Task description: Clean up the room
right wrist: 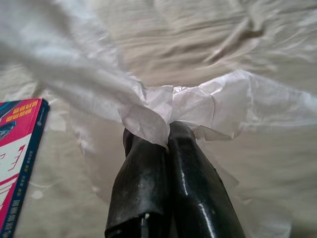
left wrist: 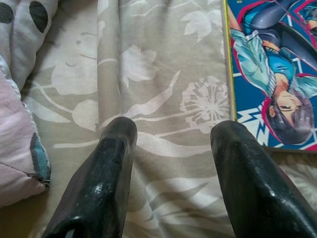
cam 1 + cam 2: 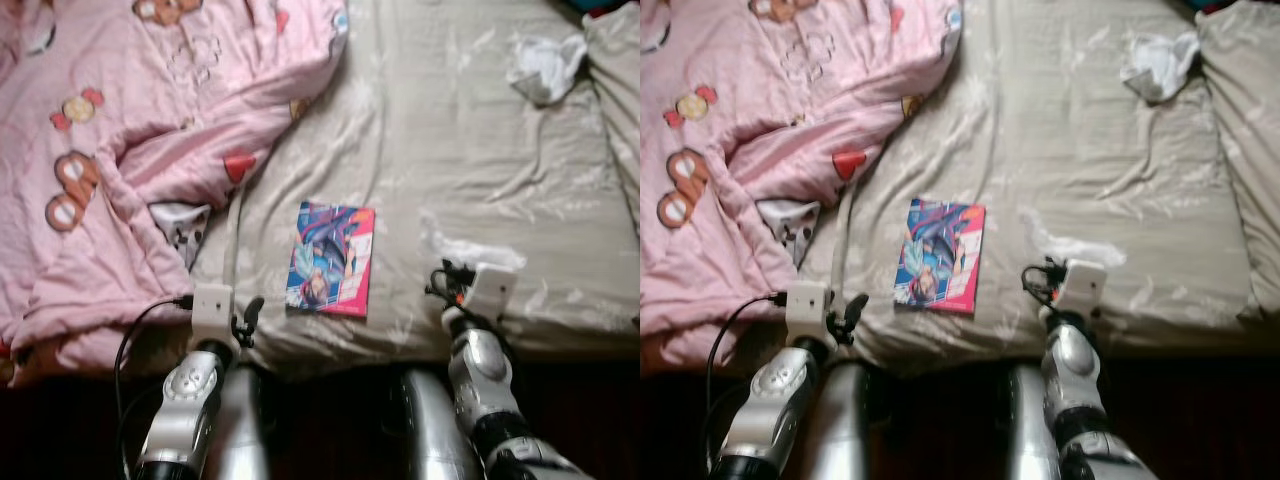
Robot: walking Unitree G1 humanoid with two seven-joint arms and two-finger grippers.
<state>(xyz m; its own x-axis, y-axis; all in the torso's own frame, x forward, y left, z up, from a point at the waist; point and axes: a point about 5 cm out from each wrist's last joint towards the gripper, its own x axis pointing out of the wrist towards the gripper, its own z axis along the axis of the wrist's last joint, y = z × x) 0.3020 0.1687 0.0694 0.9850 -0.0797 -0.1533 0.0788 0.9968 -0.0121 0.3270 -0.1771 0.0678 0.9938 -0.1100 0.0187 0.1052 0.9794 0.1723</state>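
1. Thin white tissue paper [image 1: 198,106] is pinched between the two black fingers of my right gripper [image 1: 166,131] — they are pressed together on it near the bed's front edge.
2. The beige floral sheet [image 3: 450,130] covers the bed, and my right gripper sits over it just right of the book.
3. A colourful book [image 3: 331,258] with a drawn figure on its cover lies flat on the sheet between my two arms.
4. My left gripper [image 2: 173,139] hovers over the sheet with its fingers spread apart, holding nothing — the book's edge lies just beside one finger.
5. A pink quilt [image 3: 130,150] is heaped over the bed's left part.
6. A crumpled white cloth [image 3: 545,65] lies far back on the right, beside a beige pillow [image 3: 615,90].
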